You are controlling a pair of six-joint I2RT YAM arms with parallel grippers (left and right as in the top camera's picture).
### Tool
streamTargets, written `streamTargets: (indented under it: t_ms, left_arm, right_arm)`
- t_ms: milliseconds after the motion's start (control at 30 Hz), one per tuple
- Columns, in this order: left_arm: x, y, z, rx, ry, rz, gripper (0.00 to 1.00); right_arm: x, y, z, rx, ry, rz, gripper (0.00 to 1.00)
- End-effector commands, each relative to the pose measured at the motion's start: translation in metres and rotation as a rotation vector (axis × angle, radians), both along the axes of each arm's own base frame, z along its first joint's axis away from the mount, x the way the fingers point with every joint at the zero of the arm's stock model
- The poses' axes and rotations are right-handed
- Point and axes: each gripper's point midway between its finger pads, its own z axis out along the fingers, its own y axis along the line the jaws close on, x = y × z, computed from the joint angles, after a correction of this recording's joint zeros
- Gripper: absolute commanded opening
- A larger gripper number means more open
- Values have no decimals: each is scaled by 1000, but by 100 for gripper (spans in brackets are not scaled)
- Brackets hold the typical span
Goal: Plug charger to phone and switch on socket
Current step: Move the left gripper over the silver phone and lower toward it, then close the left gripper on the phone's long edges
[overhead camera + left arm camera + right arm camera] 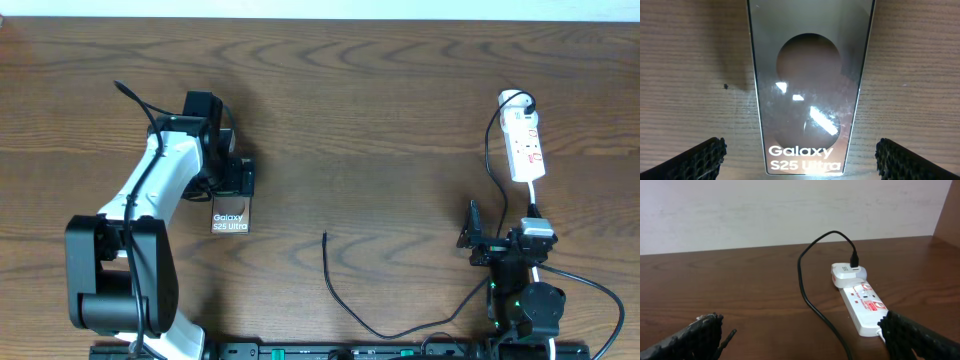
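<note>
The phone [230, 220] lies flat on the table left of centre, lettering end toward the front. In the left wrist view the phone [810, 85] fills the middle. My left gripper [236, 182] hangs over its middle, open [800, 160], with one finger on each side of it and not touching. The white socket [526, 146] lies at the right rear. The charger [345, 300] runs from its adapter [847, 274] along the front; its free end [324, 237] lies bare mid-table. My right gripper [500, 238] is open and empty [805, 342], just in front of the socket [865, 305].
The wooden table [380, 120] ends at a pale wall behind the socket. The socket's white lead [537, 205] runs toward my right arm's base [525, 310]. My left arm's base [224, 351] stands at the front left.
</note>
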Motion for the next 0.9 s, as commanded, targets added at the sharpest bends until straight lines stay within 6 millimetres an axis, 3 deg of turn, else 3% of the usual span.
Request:
streamTargets:
  t_ms: [0, 300, 533, 867]
  left_arm:
    - [-3, -4, -8, -19, 26, -12, 98]
    - [2, -21, -8, -19, -6, -62, 98]
    - [3, -10, -11, 39, -11, -49, 98]
    - [-11, -9, -42, 37, -14, 14, 98]
  right_arm:
    - [0, 3, 0, -12, 1, 12, 99]
    - [0, 3, 0, -12, 1, 12, 99]
    - [0, 3, 0, -12, 1, 12, 99]
    - [0, 3, 0, -12, 1, 12, 99]
